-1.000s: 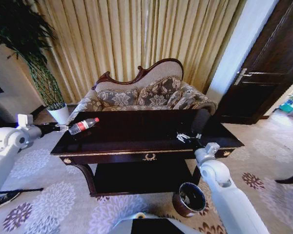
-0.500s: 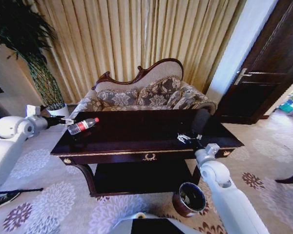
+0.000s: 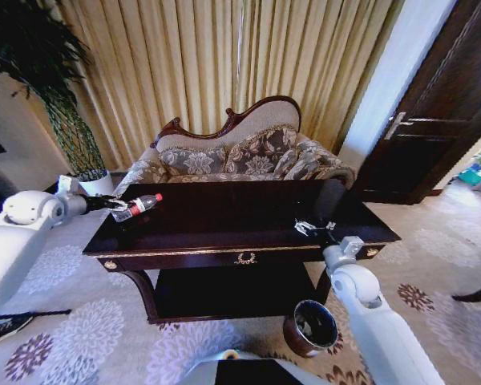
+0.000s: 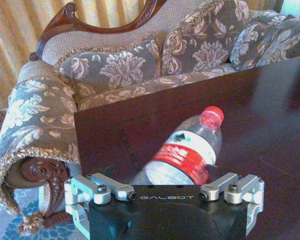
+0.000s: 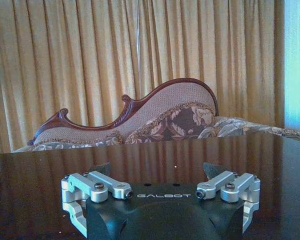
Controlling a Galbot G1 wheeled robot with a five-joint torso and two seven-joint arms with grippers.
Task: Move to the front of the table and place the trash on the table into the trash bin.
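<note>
Left pincer (image 3: 119,206), jaws spread, straddles the water bottle's (image 3: 136,206) base at left to grip it; right pincer (image 3: 314,228) hovers open, empty.

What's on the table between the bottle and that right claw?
Nothing: in the head view, bare glossy table separates the bottle from the right gripper.

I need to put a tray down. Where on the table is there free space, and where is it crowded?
The table is bare across its middle, between the bottle at the left end and the right gripper near the front right edge. The left end is crowded: the left gripper is at the bottle there.
</note>
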